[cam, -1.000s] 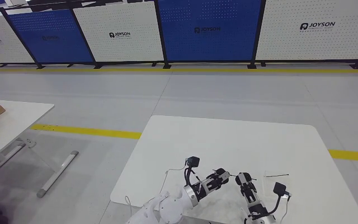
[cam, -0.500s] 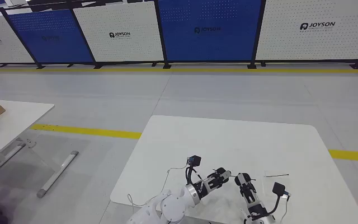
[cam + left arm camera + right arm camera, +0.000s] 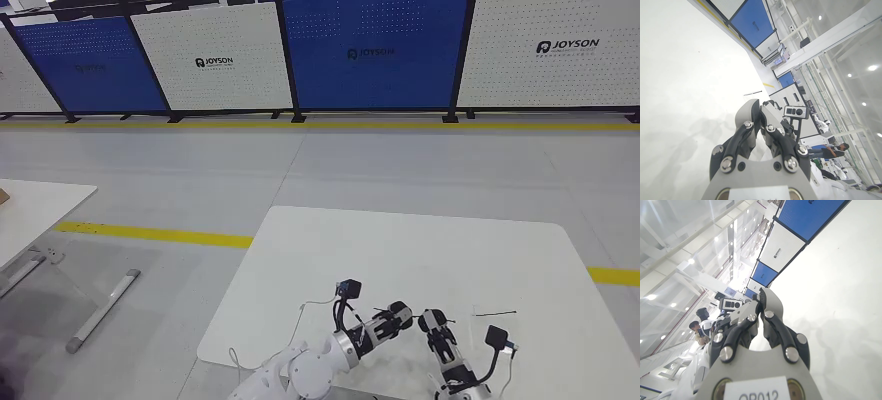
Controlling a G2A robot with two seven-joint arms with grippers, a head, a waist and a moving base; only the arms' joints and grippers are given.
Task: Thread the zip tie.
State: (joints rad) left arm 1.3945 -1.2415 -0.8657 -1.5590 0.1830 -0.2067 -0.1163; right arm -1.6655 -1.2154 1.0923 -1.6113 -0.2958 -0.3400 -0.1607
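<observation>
Closed: left pincer (image 3: 760, 110) and right pincer (image 3: 759, 303) (ribbed black pads (image 3: 755, 113)); beyond the left one, a thin, seemingly straight zip tie (image 3: 752, 93) on the smooth table (image 3: 687, 66).

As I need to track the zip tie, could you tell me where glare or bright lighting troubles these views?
Left wrist view: ceiling lamps flare, the white table is washed bright, yet the zip tie reads dark against it. Right wrist view: ceiling lamps flare likewise. Top view: even light, no glare.
</observation>
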